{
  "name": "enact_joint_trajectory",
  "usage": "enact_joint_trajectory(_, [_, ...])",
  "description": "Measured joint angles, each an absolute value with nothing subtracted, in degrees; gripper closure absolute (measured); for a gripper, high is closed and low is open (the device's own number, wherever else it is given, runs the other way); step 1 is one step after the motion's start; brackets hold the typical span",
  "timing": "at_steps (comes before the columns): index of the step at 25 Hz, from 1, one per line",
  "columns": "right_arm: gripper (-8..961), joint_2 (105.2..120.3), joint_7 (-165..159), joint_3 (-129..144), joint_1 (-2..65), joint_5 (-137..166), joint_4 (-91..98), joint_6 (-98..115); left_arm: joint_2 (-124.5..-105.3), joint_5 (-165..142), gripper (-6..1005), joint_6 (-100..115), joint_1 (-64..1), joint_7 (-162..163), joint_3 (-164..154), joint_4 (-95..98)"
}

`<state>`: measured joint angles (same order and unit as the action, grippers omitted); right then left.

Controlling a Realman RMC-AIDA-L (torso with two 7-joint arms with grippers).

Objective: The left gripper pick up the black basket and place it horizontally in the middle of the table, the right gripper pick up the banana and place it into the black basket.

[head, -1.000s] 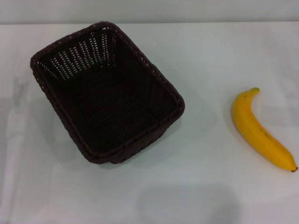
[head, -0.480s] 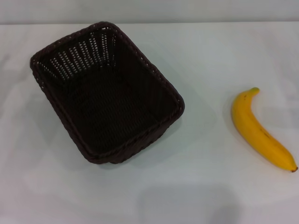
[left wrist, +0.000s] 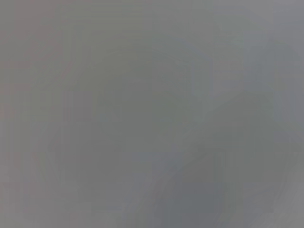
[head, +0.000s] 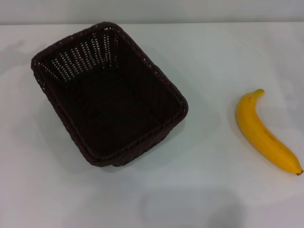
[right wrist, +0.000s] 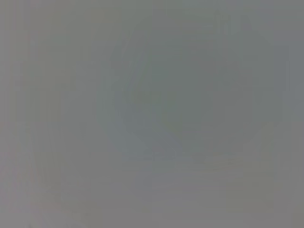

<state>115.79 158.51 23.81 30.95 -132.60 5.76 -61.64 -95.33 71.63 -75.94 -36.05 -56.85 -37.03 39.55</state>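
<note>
A: Item 1, largest: the table point(head: 213, 52), plain white, filling the head view.

B: Item 2?

A: The black basket point(head: 108, 95), dark woven wicker, rectangular, upright and open-topped, in the left half of the frame. It sits skewed, long axis running from upper left to lower centre, so not yet horizontal. Nothing lies in it.

B: Handling?

A: Judged light and fairly stiff, with slight give in the weave. The rolled rim looks the best hold: pinch 1 wall over the rim, likely midway along a long side so it does not swing when lifted.

B: Item 3?

A: The banana point(head: 266, 134), 1 piece, bright yellow, at the right edge of the frame, well apart from the basket. Greenish stem toward the upper left, dark tip at lower right. Judged smooth, curved, easily bruised; take it across the thick middle with modest pressure.

B: The grippers?

A: The left gripper and the right gripper appear in no view. Both wrist views show only featureless grey. Whether the fingers are spread or closed cannot be told.

B: Progress?

A: By this layout, neither pick has begun.
</note>
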Motion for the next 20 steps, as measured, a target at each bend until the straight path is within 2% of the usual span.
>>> enact_joint_trajectory(2, [110,115.83,158.5,23.8,31.3,-132.6,4.9,-61.6,-93.15,65.4,129,-80.2,-39.9,-53.8,-37.0,39.6])
enact_joint_trajectory(4, [110,115.86,158.5,23.8,31.7,-132.6,4.1,-61.6,-92.39,60.5,129,-83.5,-43.3,-52.6,-37.1,39.5])
enact_joint_trajectory(9, [110,115.93,158.6,23.9,32.9,-132.5,2.6,-61.7,-92.51,45.9,133,-88.3,-50.5,-52.1,-37.5,38.2])
enact_joint_trajectory(11, [111,115.92,158.5,24.0,33.3,-132.6,1.9,-61.8,-93.24,39.9,136,-88.2,-52.6,-52.7,-39.2,36.8])
enact_joint_trajectory(14, [111,115.93,158.5,24.1,33.0,-132.5,1.7,-62.0,-95.35,34.6,147,-86.8,-55.0,-54.9,-41.6,35.0])
enact_joint_trajectory(17, [111,115.96,158.5,24.3,32.9,-132.5,1.7,-62.1,-98.15,33.6,157,-84.2,-55.5,-58.4,-42.0,35.1])
enact_joint_trajectory(20, [111,115.99,158.5,24.4,32.8,-132.5,1.5,-62.1,-99.63,32.6,168,-81.6,-55.5,-61.0,-42.1,34.8])
